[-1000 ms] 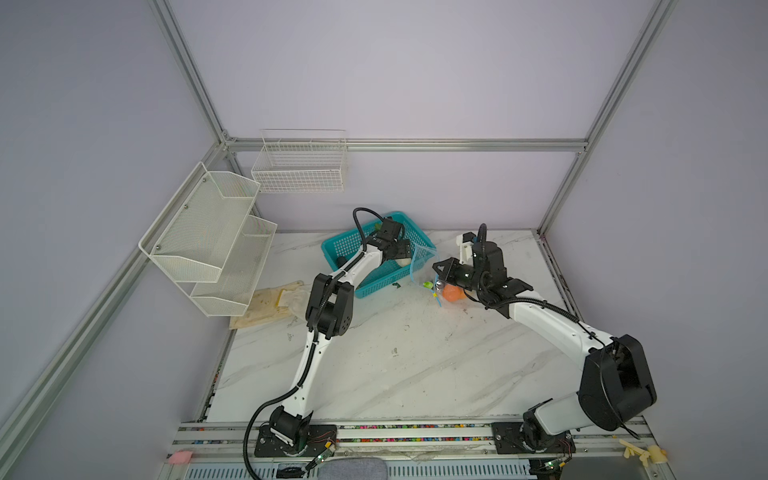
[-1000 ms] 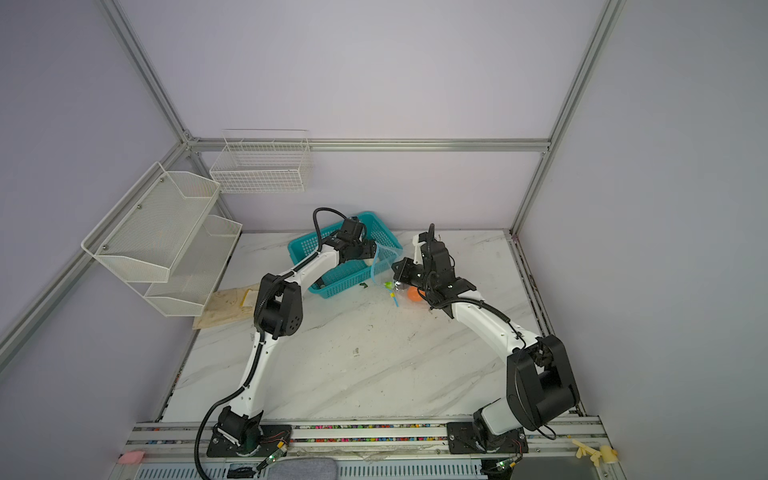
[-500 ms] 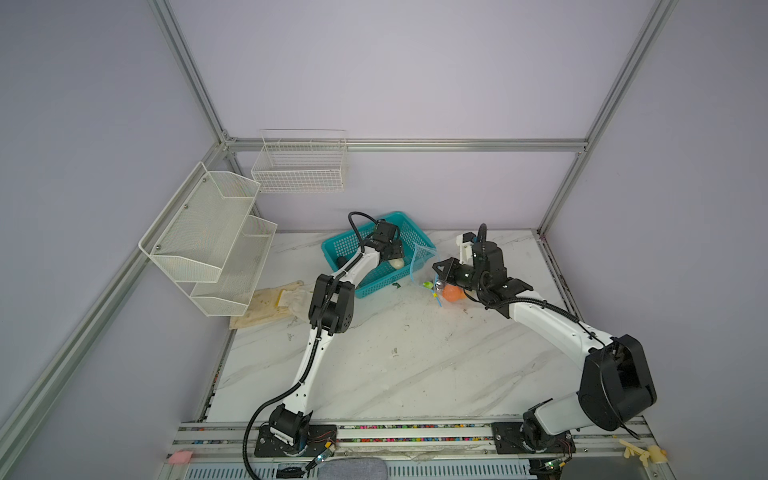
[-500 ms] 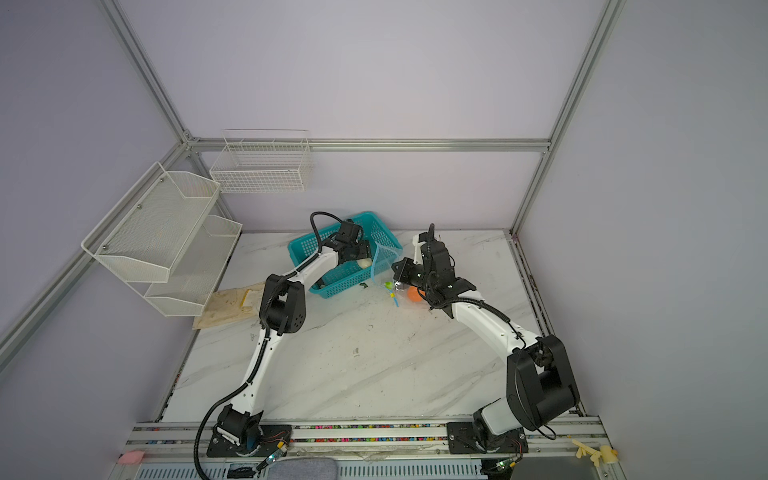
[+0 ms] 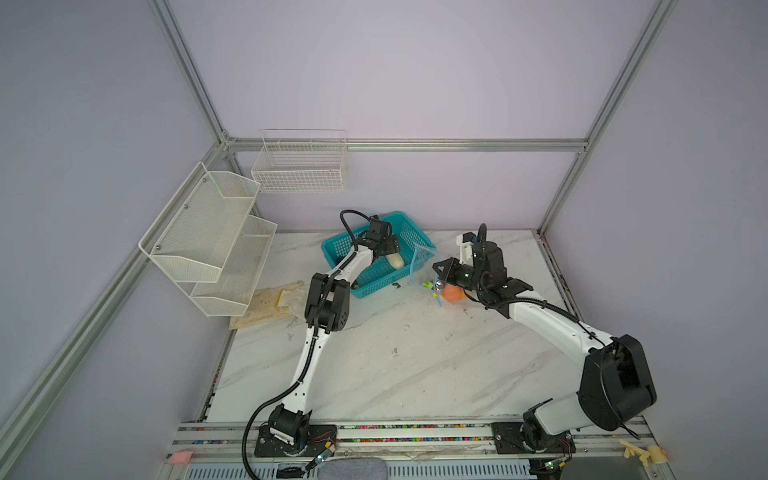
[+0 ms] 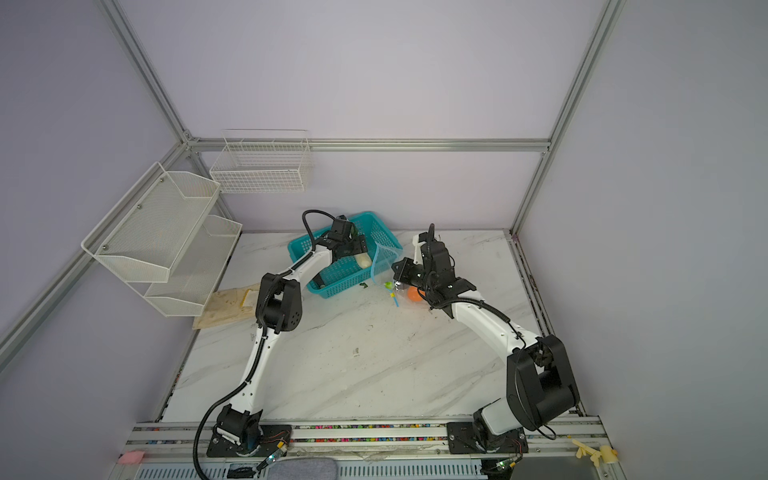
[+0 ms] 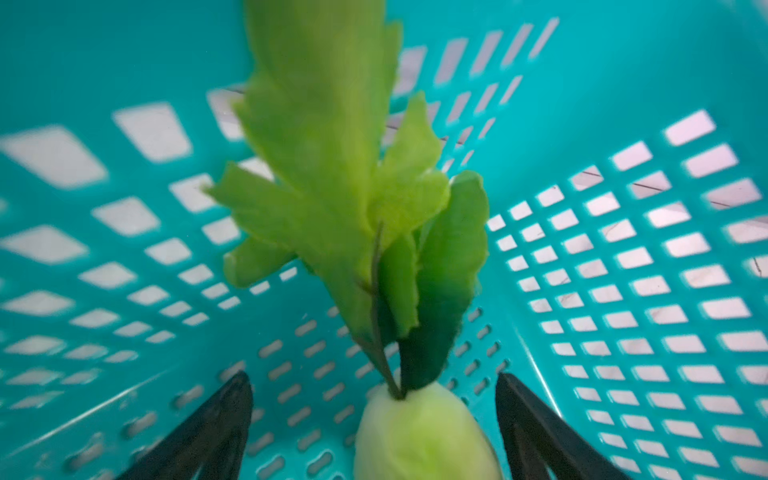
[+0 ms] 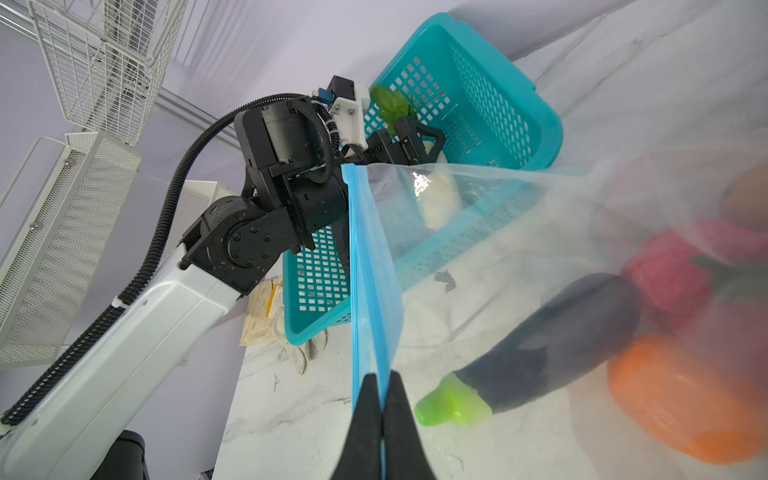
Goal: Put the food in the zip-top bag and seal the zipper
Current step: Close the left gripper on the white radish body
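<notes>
My left gripper (image 5: 388, 249) is down inside the teal basket (image 5: 332, 249), open, with its black fingers (image 7: 232, 399) on either side of the white radish (image 7: 424, 436) and a gap on each side. The radish's green leaves (image 7: 332, 187) point away along the basket floor. My right gripper (image 8: 381, 380) is shut on the light-blue zipper (image 8: 365, 270), holding the clear zip-top bag (image 8: 519, 216) mouth up beside the basket. Food lies in the bag: a dark eggplant (image 8: 552, 336), an orange (image 8: 681, 399) and a red piece (image 8: 665, 278). The yellow slider tab (image 5: 434, 294) hangs low on the strip.
White wire shelves (image 5: 208, 241) and a wall basket (image 5: 299, 166) hang at the back left. A wooden board (image 5: 266, 303) with a glove lies left of the basket. A small dark green scrap (image 5: 396, 285) sits on the marble between basket and bag.
My left gripper has shifted slightly inside the basket and now straddles the radish. The right arm and the bag have stayed where they were.
</notes>
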`<state>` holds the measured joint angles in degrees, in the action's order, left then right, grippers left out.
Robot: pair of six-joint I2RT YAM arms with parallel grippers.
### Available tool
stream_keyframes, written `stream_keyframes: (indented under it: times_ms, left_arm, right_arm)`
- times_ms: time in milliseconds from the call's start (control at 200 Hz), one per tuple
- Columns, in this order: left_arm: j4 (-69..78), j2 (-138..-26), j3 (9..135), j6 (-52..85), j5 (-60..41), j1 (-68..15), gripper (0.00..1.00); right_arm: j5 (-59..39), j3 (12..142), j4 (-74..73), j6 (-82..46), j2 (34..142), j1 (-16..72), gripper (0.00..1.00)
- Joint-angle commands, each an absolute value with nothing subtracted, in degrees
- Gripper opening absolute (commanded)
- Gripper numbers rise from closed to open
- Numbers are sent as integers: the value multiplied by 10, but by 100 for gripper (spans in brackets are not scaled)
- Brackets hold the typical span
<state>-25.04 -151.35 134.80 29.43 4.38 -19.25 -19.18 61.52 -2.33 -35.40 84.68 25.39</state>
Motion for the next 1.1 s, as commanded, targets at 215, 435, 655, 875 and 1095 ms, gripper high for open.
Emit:
stream_keyframes:
  times_ms: [215, 435, 655, 875, 1095]
  left_arm:
    - [-205, -1523, 1388, 297, 29, -192, 70]
    - [-207, -1500, 1363, 295, 16, -192, 57]
    - [-206, -1459, 1307, 294, 9, -192, 52]
    - [-203, -1412, 1263, 287, 15, -192, 51]
    - [-196, -1369, 1230, 281, 21, -192, 50]
  right_arm:
    - [-195, 623, -34, -353, 840, 251, 0]
    - [-192, 623, -33, -351, 838, 251, 0]
    - [-193, 623, -36, -351, 837, 252, 0]
    - [-194, 620, -41, -351, 836, 251, 0]
    - [-196, 618, -49, -354, 838, 252, 0]
